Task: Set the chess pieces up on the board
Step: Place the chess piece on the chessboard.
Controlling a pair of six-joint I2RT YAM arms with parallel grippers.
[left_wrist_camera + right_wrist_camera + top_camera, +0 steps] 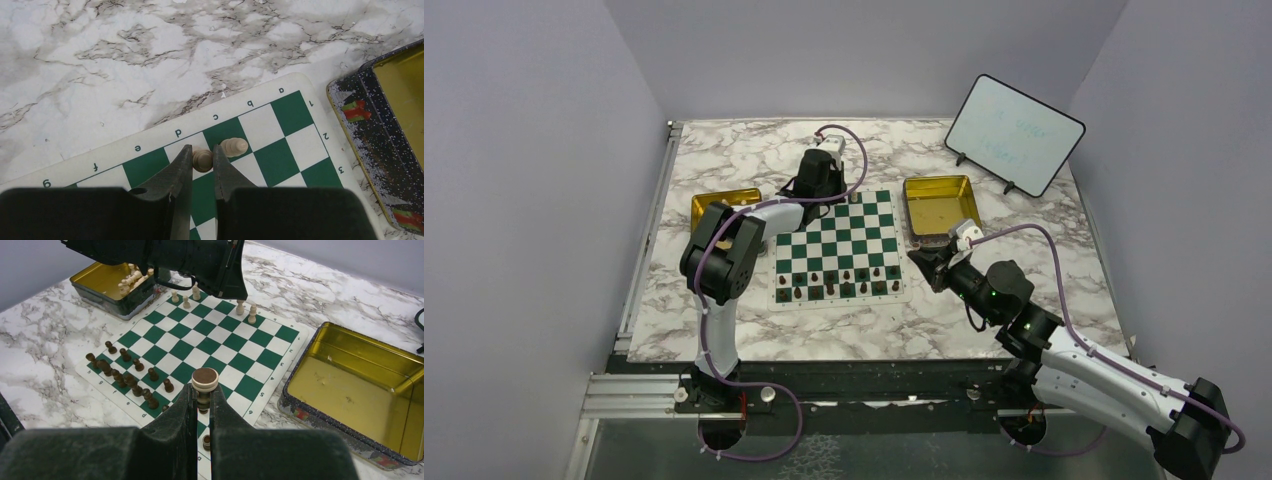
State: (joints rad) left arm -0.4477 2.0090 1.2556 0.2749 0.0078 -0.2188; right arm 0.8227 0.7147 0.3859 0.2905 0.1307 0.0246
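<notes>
Rows of dark pieces [152,374] fill the two near ranks of the board [200,337], while only a few cream pieces [252,312] stand along the far rank. We judge the dark side nearly set and the cream side barely begun.

The left gripper [202,151] pinches one cream piece [202,161] upright at that far rank, close to the printed letter d. A neighbour [234,146] stands just beside it. We think the narrow grip on the body keeps the piece vertical, so it can be let go without toppling.

The right gripper [202,392] is clamped on a cream piece [205,380] above the board's near right corner, with the piece's broad round end toward the wrist camera. Whether it hangs true we cannot tell. A dark piece [206,441] stands just below it.

More cream figures lie in the left tray [97,275], beside the board on that arm's side, which is likely why that arm handles them. The right tray [350,385] shows no pieces. Both trays rest on the marble table [874,330].
</notes>
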